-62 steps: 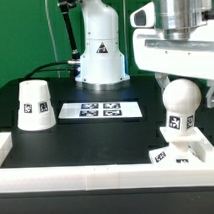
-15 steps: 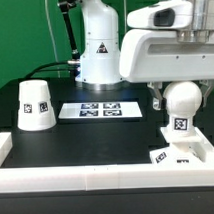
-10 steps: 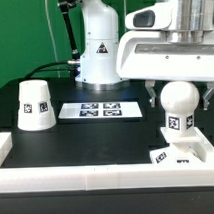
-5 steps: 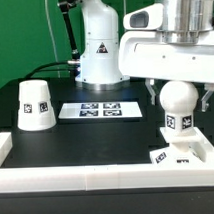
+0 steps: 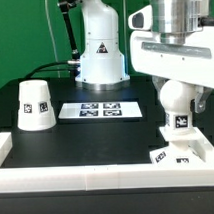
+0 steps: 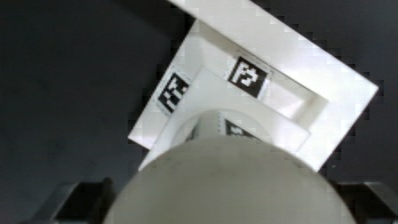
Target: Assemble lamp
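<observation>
Gripper (image 5: 181,94) position: low over the bulb (image 5: 178,101) at the exterior view's right, with the wide white hand body covering the bulb's upper part. One dark finger (image 5: 206,98) shows beside the bulb on the right; the fingers are closed on the bulb, so the gripper is holding it. Bulb: upright, with a tag on its neck, standing on the flat square base (image 5: 180,152). The base lies on the black desk (image 5: 86,136) close to the white rail (image 5: 97,177) along the near edge, in the corner at the exterior view's right. In the wrist view the bulb's rounded top (image 6: 222,180) fills the near field, and the base (image 6: 267,70) below it shows two square tags on its upper face. Shade (image 5: 35,103): upright, wide end down, well apart from the bulb at the exterior view's left, two tags facing the camera. Marker board (image 5: 101,110): flat on the desk between the shade and the bulb, in front of the robot pedestal (image 5: 100,45).
</observation>
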`<state>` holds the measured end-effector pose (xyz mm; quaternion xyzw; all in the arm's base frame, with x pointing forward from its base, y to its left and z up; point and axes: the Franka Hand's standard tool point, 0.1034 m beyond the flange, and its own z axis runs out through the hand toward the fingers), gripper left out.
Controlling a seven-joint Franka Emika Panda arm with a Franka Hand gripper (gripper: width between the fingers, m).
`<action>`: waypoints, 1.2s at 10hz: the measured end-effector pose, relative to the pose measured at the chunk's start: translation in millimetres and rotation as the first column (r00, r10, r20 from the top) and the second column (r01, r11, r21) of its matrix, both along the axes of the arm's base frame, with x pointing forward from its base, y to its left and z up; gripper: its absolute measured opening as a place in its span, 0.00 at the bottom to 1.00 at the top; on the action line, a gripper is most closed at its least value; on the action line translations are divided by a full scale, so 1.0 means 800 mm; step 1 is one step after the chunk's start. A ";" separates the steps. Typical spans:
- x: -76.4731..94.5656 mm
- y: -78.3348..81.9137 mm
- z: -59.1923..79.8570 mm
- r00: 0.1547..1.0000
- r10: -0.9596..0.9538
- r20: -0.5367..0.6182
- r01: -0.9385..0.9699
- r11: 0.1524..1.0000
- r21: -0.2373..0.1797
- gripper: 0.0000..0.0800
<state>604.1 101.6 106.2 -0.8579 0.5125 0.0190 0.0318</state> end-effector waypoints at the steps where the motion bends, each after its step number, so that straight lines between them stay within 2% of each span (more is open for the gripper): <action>1: 0.000 0.001 0.000 0.998 -0.070 -0.008 0.070 0.997 0.013 0.72; 3: -0.002 0.004 -0.001 0.981 -0.189 -0.030 0.190 0.981 0.036 0.72; 7: -0.002 0.004 -0.001 0.945 -0.325 -0.046 0.327 0.944 0.036 0.72; 8: -0.002 0.005 -0.001 0.947 -0.319 -0.043 0.320 0.947 0.037 0.82; 9: -0.002 0.005 -0.001 0.949 -0.313 -0.042 0.314 0.949 0.038 0.86; 10: -0.004 0.008 0.000 0.962 -0.270 -0.041 0.272 0.962 0.033 0.86; 12: -0.015 0.027 0.007 0.987 -0.153 -0.041 0.154 0.988 0.030 0.87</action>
